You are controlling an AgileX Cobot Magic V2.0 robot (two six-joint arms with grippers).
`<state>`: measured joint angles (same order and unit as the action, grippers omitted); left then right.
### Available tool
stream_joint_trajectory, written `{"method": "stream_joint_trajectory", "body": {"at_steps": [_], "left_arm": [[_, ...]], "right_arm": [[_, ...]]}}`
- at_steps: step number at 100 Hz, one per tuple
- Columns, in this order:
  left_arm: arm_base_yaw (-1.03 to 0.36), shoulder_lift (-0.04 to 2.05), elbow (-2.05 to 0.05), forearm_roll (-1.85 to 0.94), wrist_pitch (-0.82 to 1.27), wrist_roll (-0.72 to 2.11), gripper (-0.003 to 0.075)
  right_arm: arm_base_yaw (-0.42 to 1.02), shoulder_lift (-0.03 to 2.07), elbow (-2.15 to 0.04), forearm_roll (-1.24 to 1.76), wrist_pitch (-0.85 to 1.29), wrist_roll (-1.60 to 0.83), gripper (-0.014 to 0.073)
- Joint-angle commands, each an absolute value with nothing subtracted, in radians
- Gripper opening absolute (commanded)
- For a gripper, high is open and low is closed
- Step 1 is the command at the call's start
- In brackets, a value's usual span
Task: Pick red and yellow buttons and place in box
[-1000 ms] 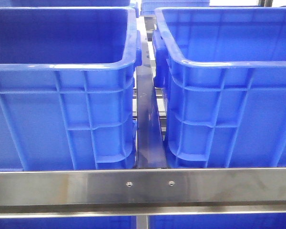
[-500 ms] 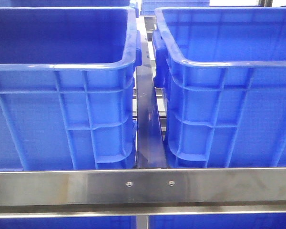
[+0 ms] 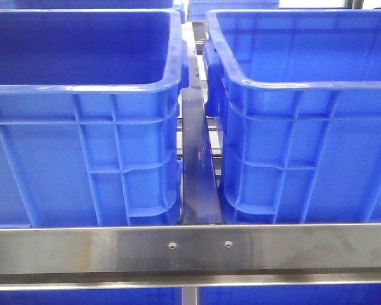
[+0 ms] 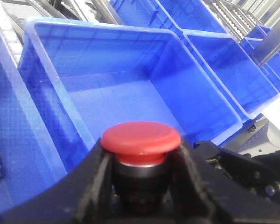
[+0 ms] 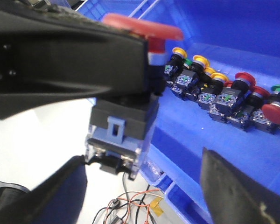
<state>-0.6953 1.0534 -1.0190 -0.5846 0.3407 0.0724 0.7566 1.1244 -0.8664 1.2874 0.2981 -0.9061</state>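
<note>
My left gripper (image 4: 141,179) is shut on a red button (image 4: 141,137), its black fingers (image 4: 95,182) clamping the dark body under the red cap. Beyond it lies an empty blue box (image 4: 112,93). In the right wrist view the same red button (image 5: 144,25) with its black and blue base shows held by the left arm's black finger (image 5: 74,51). My right gripper (image 5: 140,191) is open with nothing between its fingers. A blue bin (image 5: 252,23) beside it holds several yellow buttons (image 5: 179,50), red buttons (image 5: 245,78) and green ones. Neither gripper shows in the front view.
Two deep blue bins (image 3: 82,89) (image 3: 305,82) stand side by side behind a steel rail (image 3: 190,248). More blue bins (image 4: 224,70) line up beyond the empty box. Loose red and black wires (image 5: 135,205) lie on the white surface below the right gripper.
</note>
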Motion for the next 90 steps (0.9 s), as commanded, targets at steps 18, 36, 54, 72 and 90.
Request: {"method": "stream_joint_trajectory", "body": {"at_steps": [18,36,54,72,90], "left_arm": [[-0.704,1.077,-1.048,-0.6,0.269,0.076,-0.0019],[-0.704,1.103,-1.048,-0.615,0.271,0.076,-0.0019],[-0.704,1.104,-1.048,-0.615,0.269,0.076,-0.0019],[-0.704,1.104,-1.048,-0.616,0.269,0.076,-0.0019],[-0.704,1.104,-1.048,-0.623,0.269,0.076,-0.0019]], "right_arm": [[0.761,1.135,-0.95,1.312,0.275,-0.918,0.0533],[0.761,1.177,-0.96,1.312,0.284,-0.918,0.0532],[0.761,1.196,-0.96,1.312,0.262,-0.919,0.0531],[0.761,1.196,-0.964,1.312,0.255,-0.933,0.0528],[0.761,1.196,-0.964,1.312,0.258,-0.933,0.0413]]}}
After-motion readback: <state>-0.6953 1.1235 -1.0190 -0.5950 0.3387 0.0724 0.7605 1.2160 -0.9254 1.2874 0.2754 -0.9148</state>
